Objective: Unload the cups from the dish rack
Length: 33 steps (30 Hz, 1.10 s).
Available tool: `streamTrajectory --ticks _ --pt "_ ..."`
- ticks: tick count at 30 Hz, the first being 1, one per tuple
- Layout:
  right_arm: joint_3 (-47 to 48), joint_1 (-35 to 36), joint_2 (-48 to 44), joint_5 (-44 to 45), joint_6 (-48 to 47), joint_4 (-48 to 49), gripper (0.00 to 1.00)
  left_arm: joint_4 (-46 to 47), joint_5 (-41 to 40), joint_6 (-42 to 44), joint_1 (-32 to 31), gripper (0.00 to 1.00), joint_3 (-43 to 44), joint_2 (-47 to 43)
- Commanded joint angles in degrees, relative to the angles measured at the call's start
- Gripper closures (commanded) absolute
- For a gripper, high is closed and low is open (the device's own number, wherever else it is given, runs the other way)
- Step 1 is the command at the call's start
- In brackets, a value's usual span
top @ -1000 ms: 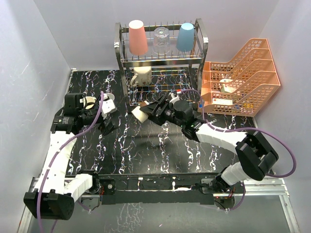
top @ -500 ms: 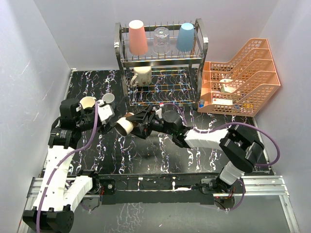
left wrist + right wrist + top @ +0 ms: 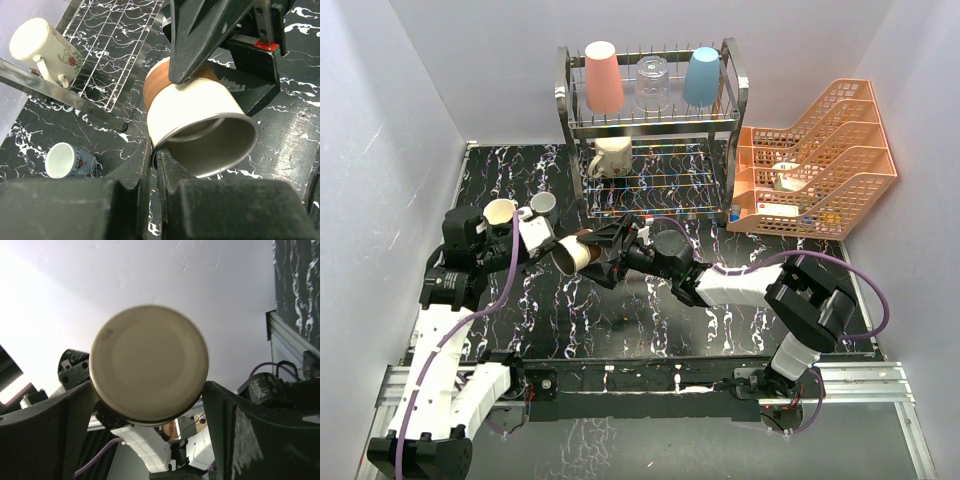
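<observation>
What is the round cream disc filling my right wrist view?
Observer: The base of a cup, lying sideways, between the right hand's opening fingers.
Operator: Where does its mouth point?
Observer: At the left hand, whose fingers are shut at its rim.
Operator: Which cups sit on the dish rack?
Observer: Top tier: pink tumbler, clear glass, blue tumbler; below, a cream mug.

The whole table (image 3: 600, 320) is viewed from above and behind; one cup (image 3: 200, 120) is seen closely by both wrist cameras, from opposite ends.
</observation>
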Motion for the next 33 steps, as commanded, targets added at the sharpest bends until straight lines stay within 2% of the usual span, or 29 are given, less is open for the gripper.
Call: streamTrajectory --ticks 1,5,10,13,15,19,24,28,33 --pt "1.12 1.34 -0.55 -1.61 -2.21 6.21 0.02 2.76 0.06 -8.27 -0.12 1.0 -1.12 0.1" --pt "-2.0 0.73 -1.99 -0.94 -3.73 2.12 0.02 1.25 -4.66 -14.1 -0.12 1.0 0.83 3.7" --pt "-8.25 -2.27 -4.42 -3.96 -7.32 -2.92 0.02 -5.21 -16.79 -14.7 -0.12 1.0 6.27 11.83" --pt "-11.53 -4.76 -7.37 -4.68 -13.25 -10.83 0.02 -8.95 -24.62 -13.15 -0.12 1.0 9.09 16.93" --pt "-12.6 -6.94 -10.24 -4.16 -20.33 -20.19 0.02 -10.76 -29.38 -12.62 -0.12 1.0 10.23 20.14" --pt "-10.97 -11.45 -17.78 3.51 -34.36 -37.22 0.02 -14.56 -35.09 -12.93 -0.12 1.0 11.77 27.2" --pt "-1.65 -15.14 -22.06 16.3 -50.97 -52.6 0.02 -17.3 -39.28 -13.27 -0.21 1.0 15.17 37.46" --pt "4.58 -15.92 -21.12 24.5 -60.62 -58.19 0.02 -17.76 -41.44 -13.44 -0.3 1.0 18.67 43.01" --pt "6.73 -17.89 -21.01 28.3 -66.69 -58.07 0.02 -19.05 -42.13 -14.46 -0.3 1.0 23.24 48.34"
